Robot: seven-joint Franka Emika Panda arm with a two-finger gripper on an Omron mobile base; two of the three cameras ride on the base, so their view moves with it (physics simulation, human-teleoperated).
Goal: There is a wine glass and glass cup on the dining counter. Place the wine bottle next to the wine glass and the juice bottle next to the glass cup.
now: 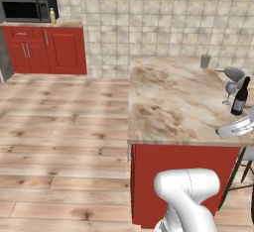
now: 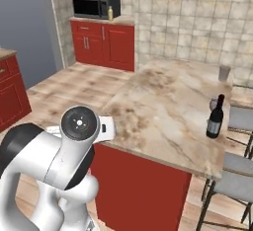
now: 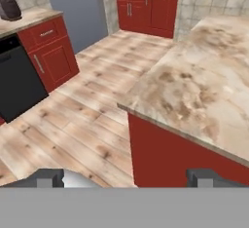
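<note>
Right, wine bottle (image 2: 215,117) already stands just beside the wine glass (image 1: 230,91) on the dining counter (image 1: 173,102). Juice bottle (image 2: 110,13) sits beside the microwave (image 2: 94,5), well apart from the counter. Gripper (image 3: 125,177) spread, empty. I'd drive over, grab it mid-body.

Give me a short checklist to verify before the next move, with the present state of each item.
1. Wine bottle stands upright on the dining counter: ok.
2. Wine bottle beside the wine glass: ok.
3. Juice bottle beside the glass cup: not ok; it stands by the microwave on the far counter.
4. Gripper empty: ok, nothing between the fingertips.
5. Glass cup upright on the dining counter: ok.
</note>
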